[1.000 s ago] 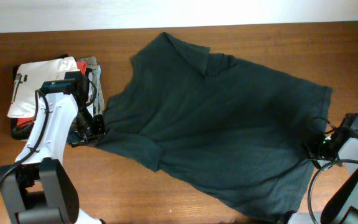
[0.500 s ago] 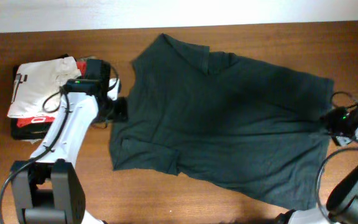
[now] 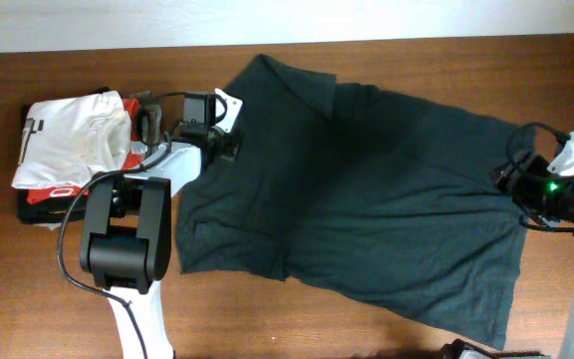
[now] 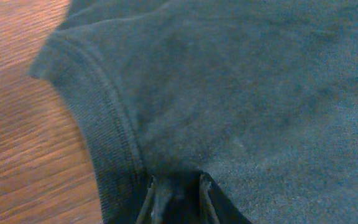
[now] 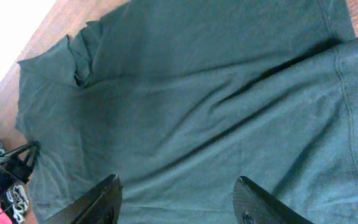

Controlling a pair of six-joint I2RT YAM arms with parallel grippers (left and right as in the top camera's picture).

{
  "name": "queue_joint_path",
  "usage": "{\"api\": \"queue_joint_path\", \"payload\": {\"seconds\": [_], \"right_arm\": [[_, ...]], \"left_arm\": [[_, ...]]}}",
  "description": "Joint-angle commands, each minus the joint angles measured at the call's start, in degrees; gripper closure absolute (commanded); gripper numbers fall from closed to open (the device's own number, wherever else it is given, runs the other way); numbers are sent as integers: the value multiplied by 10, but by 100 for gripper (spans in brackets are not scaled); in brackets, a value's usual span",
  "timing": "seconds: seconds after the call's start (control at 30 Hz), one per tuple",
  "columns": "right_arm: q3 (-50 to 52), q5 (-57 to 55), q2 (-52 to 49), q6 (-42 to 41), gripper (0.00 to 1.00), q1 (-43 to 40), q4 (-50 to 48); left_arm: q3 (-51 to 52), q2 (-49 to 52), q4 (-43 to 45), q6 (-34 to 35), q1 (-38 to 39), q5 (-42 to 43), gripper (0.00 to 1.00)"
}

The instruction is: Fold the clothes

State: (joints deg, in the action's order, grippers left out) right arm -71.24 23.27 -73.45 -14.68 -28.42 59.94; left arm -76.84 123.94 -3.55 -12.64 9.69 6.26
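Note:
The dark charcoal T-shirt [image 3: 367,199] lies spread on the wooden table [image 3: 28,289], plain side up, with a folded-over flap at its near left. My left gripper [image 3: 225,135] is at the shirt's far-left edge. In the left wrist view its fingers [image 4: 176,196] are pinched together on the shirt's fabric [image 4: 247,93] beside a ribbed hem. My right gripper [image 3: 511,179] is over the shirt's right edge. In the right wrist view its fingers [image 5: 178,190] are wide apart and empty above the shirt [image 5: 197,106].
A stack of folded garments stands at the far left: a white one [image 3: 68,140] on top, with a red one [image 3: 53,192] and a grey one under it. The left arm's base [image 3: 123,239] stands near the shirt's left side.
My left gripper moved toward the far side and to the right, reaching the shirt's far-left edge. My right gripper moved toward the far side along the right edge. The shirt lies flatter.

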Motion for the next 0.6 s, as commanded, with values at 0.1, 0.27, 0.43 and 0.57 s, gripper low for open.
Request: {"api": "queue_joint_path", "payload": {"seconds": [0.1, 0.27, 0.43, 0.57], "right_arm": [[10, -74, -89, 9, 38, 5, -16], [10, -61, -196, 9, 39, 7, -137], [10, -43, -332, -23, 44, 11, -269], [9, -81, -429, -44, 51, 31, -373]], "left_arm": [[-20, 26, -77, 118, -51, -221, 84], [-117, -15, -171, 103, -48, -74, 60], [-231, -78, -322, 100, -14, -21, 33], [-280, -121, -414, 94, 12, -21, 27]]}}
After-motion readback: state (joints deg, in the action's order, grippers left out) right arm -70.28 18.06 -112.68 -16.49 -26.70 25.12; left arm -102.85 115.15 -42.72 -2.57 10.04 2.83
